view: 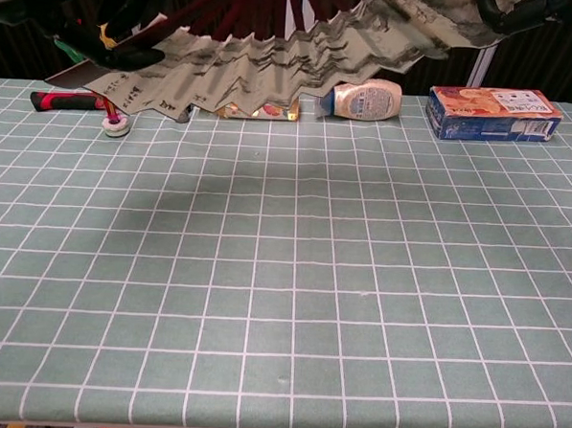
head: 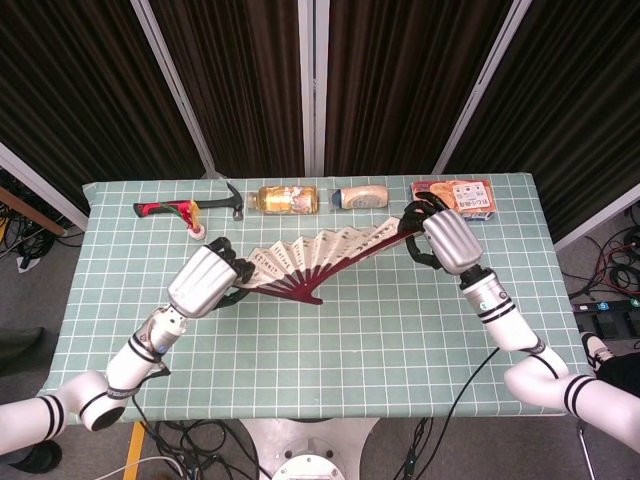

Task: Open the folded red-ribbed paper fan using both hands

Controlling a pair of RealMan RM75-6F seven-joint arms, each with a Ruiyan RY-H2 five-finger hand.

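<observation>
Paper fan (head: 318, 258), spread wide, held in the air over the middle of the bench (head: 330, 340). Left hand (head: 203, 281) grips one end rib, fingers curled around it; right hand (head: 440, 236) holds the opposite end, fingers closed on it. Along the far edge: hammer (head: 190, 208) towards the left corner, amber-filled bottle (head: 288, 198) lying on its side, pale bottle (head: 362, 196) likewise, and a closed box (head: 453, 199) to the right.
</observation>
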